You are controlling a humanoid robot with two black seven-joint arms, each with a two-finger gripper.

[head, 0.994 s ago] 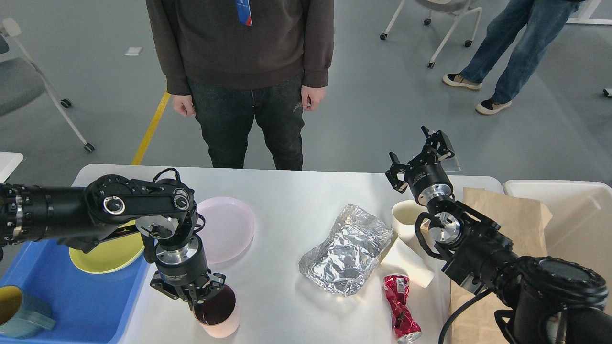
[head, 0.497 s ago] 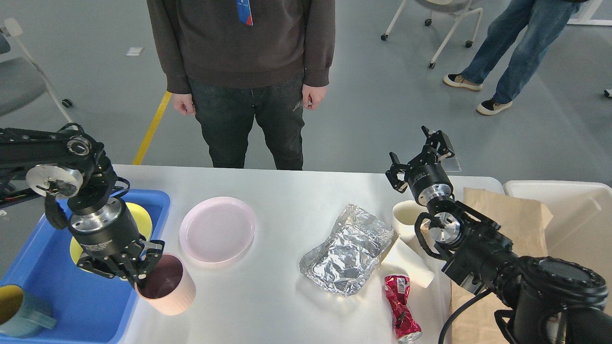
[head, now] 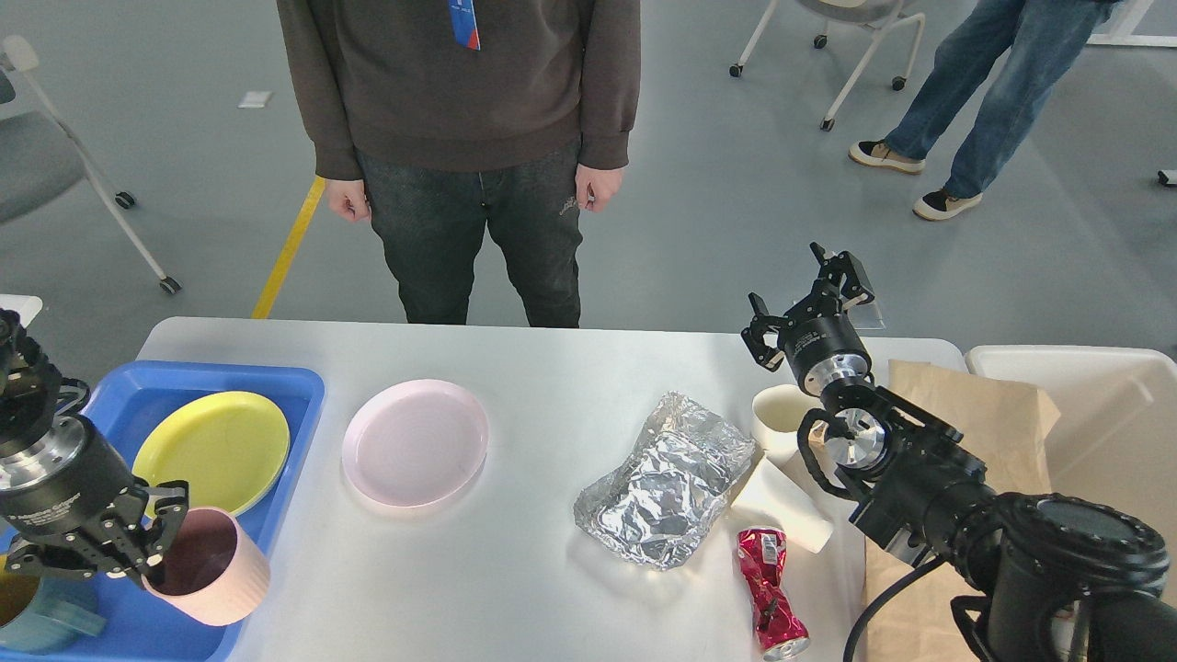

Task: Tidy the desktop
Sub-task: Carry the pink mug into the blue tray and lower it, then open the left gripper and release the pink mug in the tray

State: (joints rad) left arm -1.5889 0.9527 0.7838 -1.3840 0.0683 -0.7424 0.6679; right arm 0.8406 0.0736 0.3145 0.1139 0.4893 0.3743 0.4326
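Observation:
The white desktop (head: 552, 368) holds a pink plate (head: 414, 443), a crumpled foil sheet (head: 667, 478), two white paper cups (head: 780, 414) (head: 782, 506) and a crushed red can (head: 771, 588). My left gripper (head: 147, 563) is shut on the rim of a pink cup (head: 216, 575) and holds it over the right edge of the blue tray (head: 230, 382). My right gripper (head: 807, 296) is open and empty, raised above the table's far right edge, beyond the upright paper cup.
The tray holds a yellow plate (head: 211, 450) and a teal mug (head: 41, 621). A brown paper bag (head: 979, 414) lies at the right edge beside a cream bin (head: 1103, 395). A person (head: 460, 138) stands at the far side of the table.
My left arm has swung left with the pink cup, from the table's front to the tray's right edge. The right arm has not moved.

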